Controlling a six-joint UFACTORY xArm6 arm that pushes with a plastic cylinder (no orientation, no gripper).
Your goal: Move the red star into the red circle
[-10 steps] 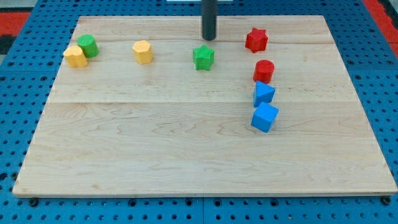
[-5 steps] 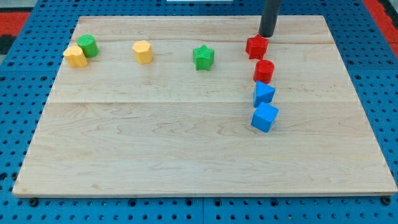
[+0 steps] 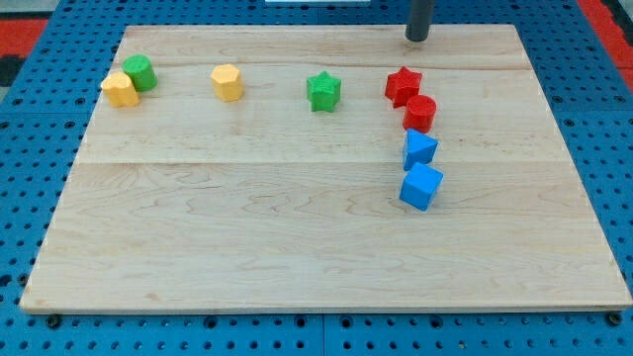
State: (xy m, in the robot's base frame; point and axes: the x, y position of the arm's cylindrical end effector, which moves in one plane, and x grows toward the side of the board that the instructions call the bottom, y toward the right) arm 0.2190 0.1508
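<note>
Red star (image 3: 403, 86) now down against red circle (image 3: 420, 112) — my tip (image 3: 417, 39) beyond — no jaws.

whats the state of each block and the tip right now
red star: flat on board, touching red circle
red circle: upright, against red star, close above a blue block
upper blue block: just above lower blue block
lower blue block: tilted, touching upper blue block
green star: alone
yellow block: alone
green block: touching left yellow block
left yellow block: touching green block
my tip: beyond red star, clear of it
</note>
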